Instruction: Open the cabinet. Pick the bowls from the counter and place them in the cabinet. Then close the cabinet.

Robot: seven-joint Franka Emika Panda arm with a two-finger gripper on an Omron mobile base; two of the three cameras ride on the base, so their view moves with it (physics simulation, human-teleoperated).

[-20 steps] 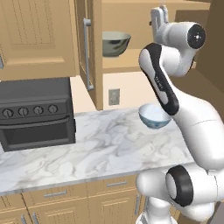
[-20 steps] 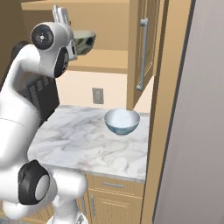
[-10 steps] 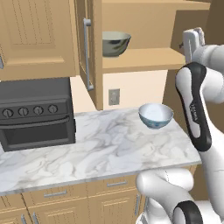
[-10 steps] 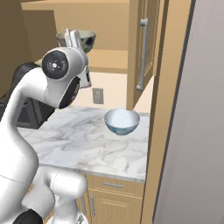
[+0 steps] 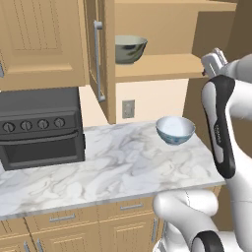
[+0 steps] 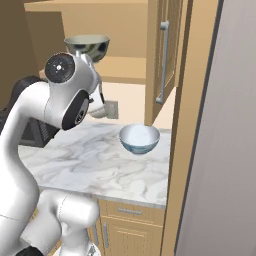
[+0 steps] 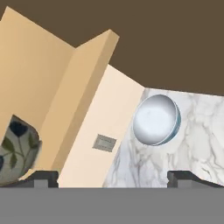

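The cabinet [image 5: 157, 29] stands open, its doors swung out with silver bar handles [image 5: 97, 61] [image 6: 162, 62]. An olive-grey bowl [image 5: 130, 48] [image 6: 87, 46] sits on its lower shelf [image 5: 157, 66]; its patterned side shows at the hand view's left edge [image 7: 17, 148]. The white bowl [image 5: 175, 129] [image 6: 139, 138] [image 7: 156, 119] rests on the marble counter [image 5: 108, 167] near the wall. My gripper [image 7: 113, 178] is open and empty, high above the white bowl. In the left base view the wrist [image 5: 215, 63] hangs at shelf height, right of the shelf.
A black oven [image 5: 42, 128] with knobs stands at the counter's left end. A wall outlet [image 5: 128, 108] [image 7: 105, 142] is under the cabinet. A tall grey panel [image 6: 225, 150] closes off the right side. Low drawers [image 5: 64, 216] run under the counter edge.
The arm has swung right and down, away from the cabinet opening, with the jaws staying wide. Both bowls stay where they were.
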